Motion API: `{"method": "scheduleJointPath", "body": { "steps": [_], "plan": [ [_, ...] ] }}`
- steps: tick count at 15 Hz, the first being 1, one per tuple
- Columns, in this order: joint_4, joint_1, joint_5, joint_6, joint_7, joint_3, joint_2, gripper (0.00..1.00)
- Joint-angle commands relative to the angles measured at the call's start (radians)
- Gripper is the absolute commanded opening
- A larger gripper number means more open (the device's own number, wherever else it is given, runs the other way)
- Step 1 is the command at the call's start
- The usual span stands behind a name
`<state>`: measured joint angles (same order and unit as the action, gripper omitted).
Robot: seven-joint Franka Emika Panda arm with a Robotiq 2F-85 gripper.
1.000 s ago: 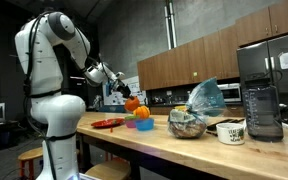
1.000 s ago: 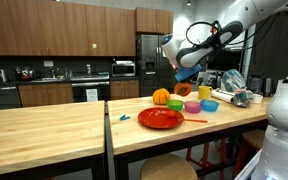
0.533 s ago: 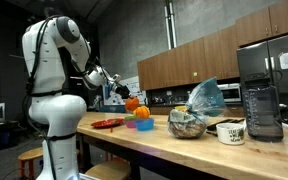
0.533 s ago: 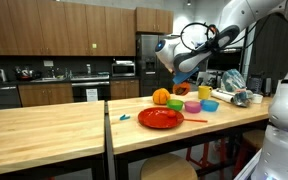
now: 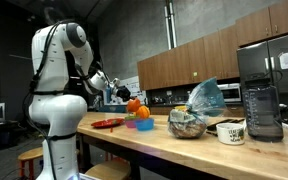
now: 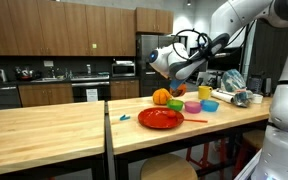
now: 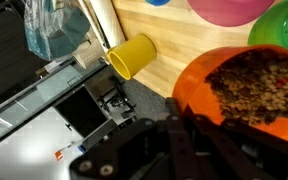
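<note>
In the wrist view my gripper [image 7: 179, 125] is shut on the rim of an orange bowl [image 7: 254, 85] filled with brown granules. The bowl hangs above the wooden counter [image 7: 174, 30]. Beyond it are a yellow cup [image 7: 132, 55], a pink bowl [image 7: 229, 10] and a green bowl [image 7: 284, 25]. In an exterior view the gripper [image 5: 121, 96] holds the orange bowl [image 5: 133, 104] over the counter's end, near a red plate [image 5: 108, 123]. In an exterior view the gripper [image 6: 174, 86] is above and behind the red plate [image 6: 160, 118].
Coloured cups and bowls [image 6: 192, 105] cluster behind the plate. A clear plastic bag [image 5: 206, 97], a mug [image 5: 231, 131] and a large water bottle stand further along the counter. A red stick [image 6: 196, 121] lies beside the plate.
The arm's shoulder and elbow have swung sideways, and the wrist has turned. The gripper stays shut on the orange bowl, which has barely shifted.
</note>
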<state>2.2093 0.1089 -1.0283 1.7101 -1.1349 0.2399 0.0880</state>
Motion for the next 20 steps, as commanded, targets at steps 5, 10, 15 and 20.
{"method": "scheduleJointPath", "body": {
  "steps": [5, 10, 15, 20],
  "plan": [
    [-0.024, 0.045, -0.058, -0.069, -0.018, -0.014, -0.049, 0.01],
    [-0.025, 0.052, -0.069, -0.091, -0.023, -0.014, -0.047, 0.01],
    [-0.022, 0.055, -0.051, -0.091, -0.014, -0.017, -0.041, 0.01],
    [-0.015, 0.044, -0.003, -0.053, 0.015, -0.034, -0.008, 0.01]
  ]
}}
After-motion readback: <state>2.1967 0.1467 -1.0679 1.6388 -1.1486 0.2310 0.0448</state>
